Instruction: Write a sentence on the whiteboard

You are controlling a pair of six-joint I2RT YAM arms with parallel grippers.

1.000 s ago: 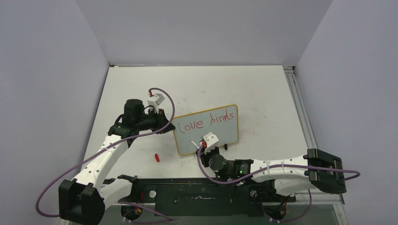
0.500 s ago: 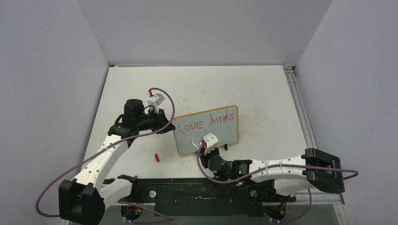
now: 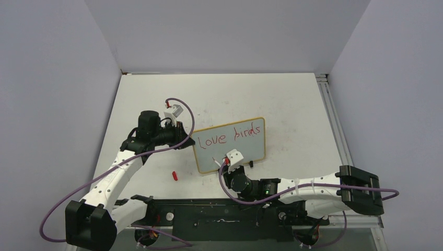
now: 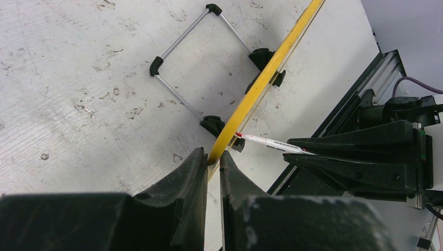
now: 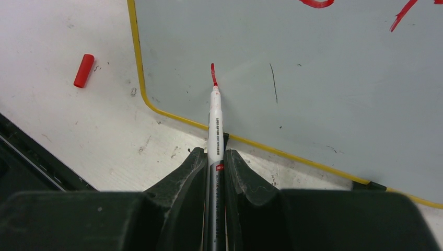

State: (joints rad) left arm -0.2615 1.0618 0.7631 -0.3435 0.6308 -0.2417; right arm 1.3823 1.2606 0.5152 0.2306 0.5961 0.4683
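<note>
The right gripper [image 5: 214, 156] is closed tight on the marker [image 5: 214, 117], its tip touching the whiteboard [image 5: 324, 83] low on the left, at a small red stroke [image 5: 213, 73]. It has slid slightly down. The left gripper [image 4: 212, 157] pinches the whiteboard's edge. The sentence [image 3: 230, 135], "love birds", sits higher on it.

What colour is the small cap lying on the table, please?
Red cap, clearest in the right wrist view.

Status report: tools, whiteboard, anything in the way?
Left tool shut on whiteboard frame. Right tool shut on marker, tip on board under sentence "love birds", short stroke begun. Red cap left of board, clear.
</note>
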